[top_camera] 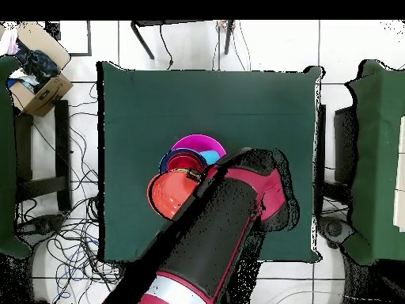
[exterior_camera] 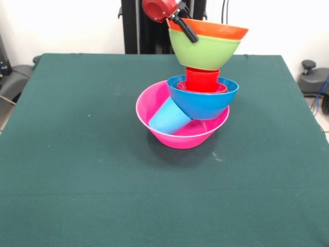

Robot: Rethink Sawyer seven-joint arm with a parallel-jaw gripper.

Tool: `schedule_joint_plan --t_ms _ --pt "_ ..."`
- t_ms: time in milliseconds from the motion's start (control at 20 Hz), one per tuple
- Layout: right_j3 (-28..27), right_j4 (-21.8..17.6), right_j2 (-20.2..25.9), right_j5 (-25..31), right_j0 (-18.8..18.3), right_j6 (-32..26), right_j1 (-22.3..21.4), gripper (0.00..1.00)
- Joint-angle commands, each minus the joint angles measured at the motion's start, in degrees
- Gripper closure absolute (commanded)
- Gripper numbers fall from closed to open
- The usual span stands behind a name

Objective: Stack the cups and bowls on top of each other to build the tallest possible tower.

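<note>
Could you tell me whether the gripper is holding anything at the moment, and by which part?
The gripper appears to grip the nested orange bowl and green bowl at their rim.

A robotics lab or test room. A square tabletop [top_camera: 158,119] covered in dark green cloth stands on a pale tiled floor [top_camera: 332,55], with loose black cables [top_camera: 75,229] trailing across the tiles beside it. More green-covered tables [top_camera: 380,158] stand at the sides, an open cardboard box [top_camera: 35,75] of odds and ends sits in one corner, and a plain white wall [exterior_camera: 61,25] lies behind the red and black robot arm [top_camera: 213,245].
</note>
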Motion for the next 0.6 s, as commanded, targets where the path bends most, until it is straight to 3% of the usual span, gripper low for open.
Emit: schedule_joint_plan --t_ms 50,300,600 --pt "-2.52 1.17 4.10 10.36 0.16 -4.02 2.16 1.00" --pt "-4.90 -1.33 3.27 11.29 0.76 -0.55 4.15 1.00" --pt "-5.29 -1.19 2.46 11.61 1.23 0.29 4.69 1.00"
